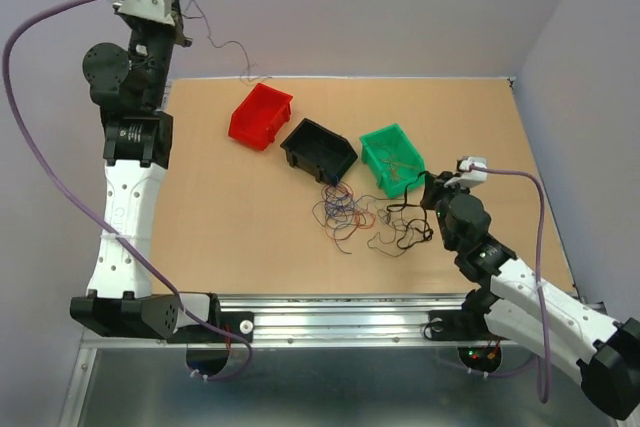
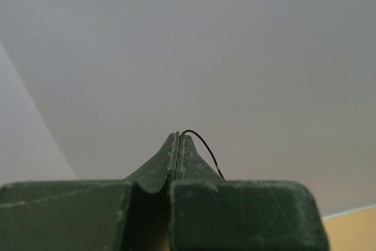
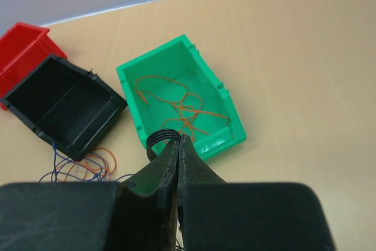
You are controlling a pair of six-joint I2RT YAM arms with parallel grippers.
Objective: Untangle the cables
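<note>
Cables [image 1: 345, 213] lie loosely tangled, multicoloured.

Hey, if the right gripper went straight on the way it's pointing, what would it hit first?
Probably the back wall, well beyond the right gripper, which is shut on black cable loops. Depth is unclear, but it should clear the green bin's rim.
</note>
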